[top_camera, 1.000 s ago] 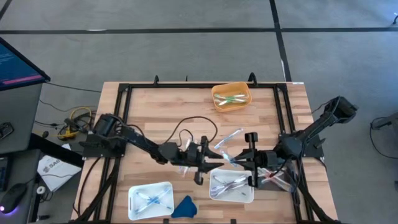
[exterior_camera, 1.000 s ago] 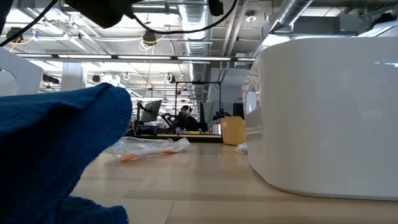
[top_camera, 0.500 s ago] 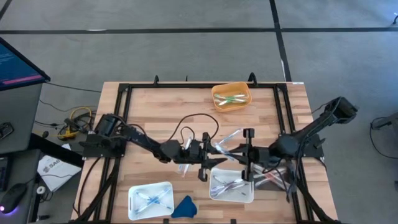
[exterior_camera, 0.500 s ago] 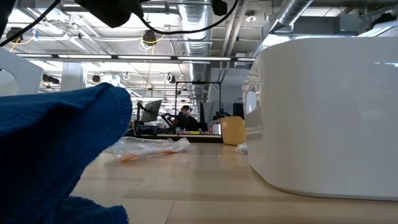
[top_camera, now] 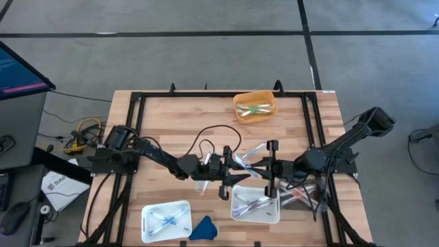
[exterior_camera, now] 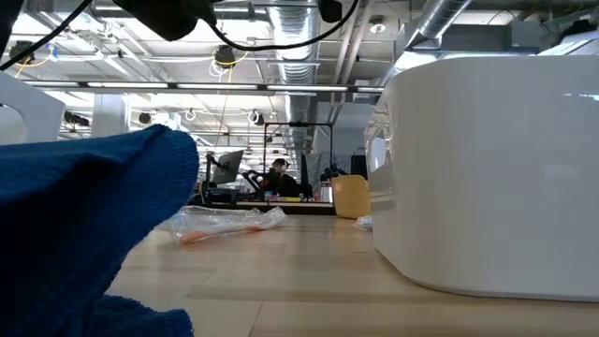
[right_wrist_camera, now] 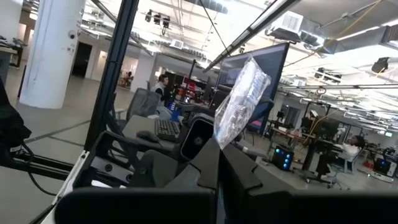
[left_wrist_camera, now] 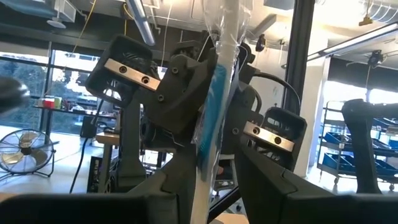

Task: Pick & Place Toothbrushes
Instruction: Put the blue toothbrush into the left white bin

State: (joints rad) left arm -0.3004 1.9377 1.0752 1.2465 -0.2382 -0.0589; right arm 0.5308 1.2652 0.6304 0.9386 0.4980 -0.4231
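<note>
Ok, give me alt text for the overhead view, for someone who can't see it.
Two dark robot arms meet at the middle of a wooden table, the left gripper and right gripper both at a clear-wrapped toothbrush. An orange tub of toothbrushes sits at the far edge, two white trays and a blue cloth at the near edge.

wood table point(top_camera: 171, 123) | orange bin point(top_camera: 255, 107) | two white trays point(top_camera: 165, 221) | blue cloth point(top_camera: 204, 228)
</note>
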